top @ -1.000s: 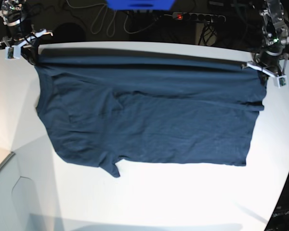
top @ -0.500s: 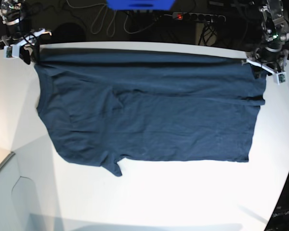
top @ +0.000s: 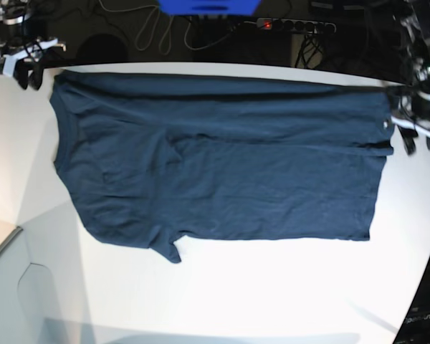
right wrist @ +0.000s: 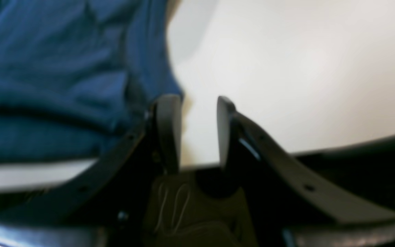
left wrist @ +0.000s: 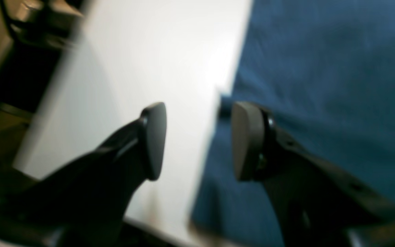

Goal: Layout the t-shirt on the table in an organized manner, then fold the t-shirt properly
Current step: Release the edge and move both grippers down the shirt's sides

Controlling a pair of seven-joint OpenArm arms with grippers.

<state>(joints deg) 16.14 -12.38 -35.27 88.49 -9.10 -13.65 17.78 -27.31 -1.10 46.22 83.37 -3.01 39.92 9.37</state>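
The dark navy t-shirt point(top: 222, 165) lies spread flat on the white table point(top: 258, 294), its far edge folded over in a long band, a sleeve point(top: 168, 251) pointing toward the near side. My left gripper point(top: 418, 143) is open just off the shirt's far right corner. In the left wrist view the left gripper point(left wrist: 199, 140) straddles the shirt's edge point(left wrist: 321, 85), holding nothing. My right gripper point(top: 25, 75) is open beside the far left corner. In the right wrist view its fingers point(right wrist: 196, 130) stand over bare table point(right wrist: 286, 68), with the shirt point(right wrist: 46, 68) to the left.
Behind the table's far edge lie a power strip point(top: 294, 26) with a red light, loose cables point(top: 154, 32) and a blue object point(top: 208, 6). A grey surface point(top: 0, 244) sits below the table at the lower left.
Both grippers opened and let go of the shirt's far corners, then drew outward away from the cloth. The shirt's far edge dropped onto the table.
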